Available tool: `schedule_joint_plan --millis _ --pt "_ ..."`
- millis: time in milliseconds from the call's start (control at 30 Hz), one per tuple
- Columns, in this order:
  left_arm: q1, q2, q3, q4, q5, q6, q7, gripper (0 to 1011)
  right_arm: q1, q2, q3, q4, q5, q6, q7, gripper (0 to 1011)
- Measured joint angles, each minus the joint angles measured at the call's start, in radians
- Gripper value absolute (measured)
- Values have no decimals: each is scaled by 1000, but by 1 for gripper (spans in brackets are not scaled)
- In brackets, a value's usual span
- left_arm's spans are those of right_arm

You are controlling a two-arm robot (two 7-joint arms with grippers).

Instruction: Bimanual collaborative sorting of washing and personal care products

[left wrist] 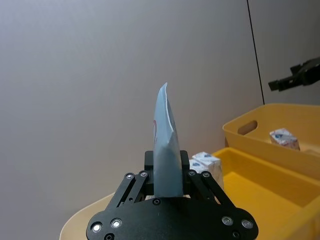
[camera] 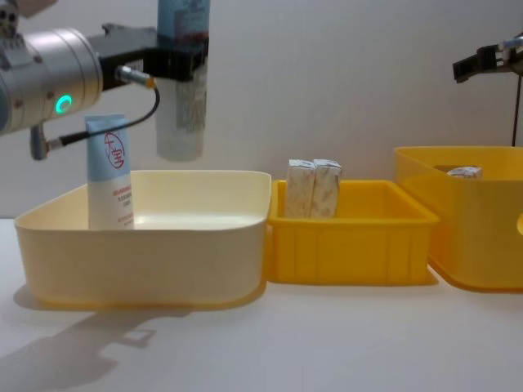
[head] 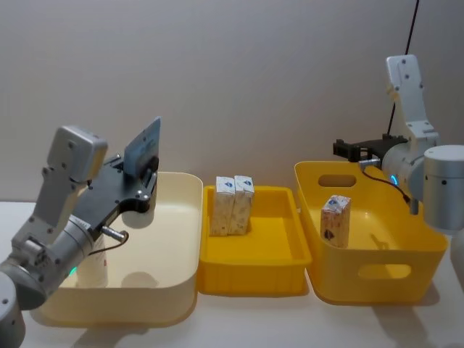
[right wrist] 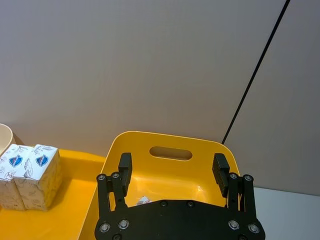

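**Step in hand: lifting a tube out of the cream bin**
The left gripper [camera: 176, 61] is clamped on a light-blue tube [camera: 181, 114], held cap down above the cream bin [camera: 147, 237]. A second tube [camera: 109, 171] stands at the bin's left side. The next move is probably further up, still holding the tube, as the right gripper comes toward the middle. The right gripper [head: 355, 151] hovers, fingers apart, over the tall yellow bin [head: 377, 272].

Raised left hand [head: 145, 174] clamps tight; raised right hand's [head: 346, 151] fingers spread wide.
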Motion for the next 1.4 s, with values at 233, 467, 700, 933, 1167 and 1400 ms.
schedule_joint_plan --millis 233,467,700,933,1167,1400 --pt "0 -11 -26 -14 -34 -31 -25 264 18 6 -20 27 -13 -28 26 1001" --pt "-7 -21 -54 -1 -76 -62 -58 264 37 17 -54 55 -23 -79 88 1001" --pt "-16 -33 -72 18 -97 -79 -76 264 49 29 -82 67 -24 -115 164 1001" --pt "-21 -40 -84 30 -106 -85 -85 264 59 40 -107 74 -17 -148 253 1001" --pt "-25 -48 -92 37 -108 -84 -91 264 71 52 -131 86 -5 -181 333 1001" --pt "-23 -54 -96 31 -103 -72 -89 264 80 60 -157 92 1 -207 390 1001"
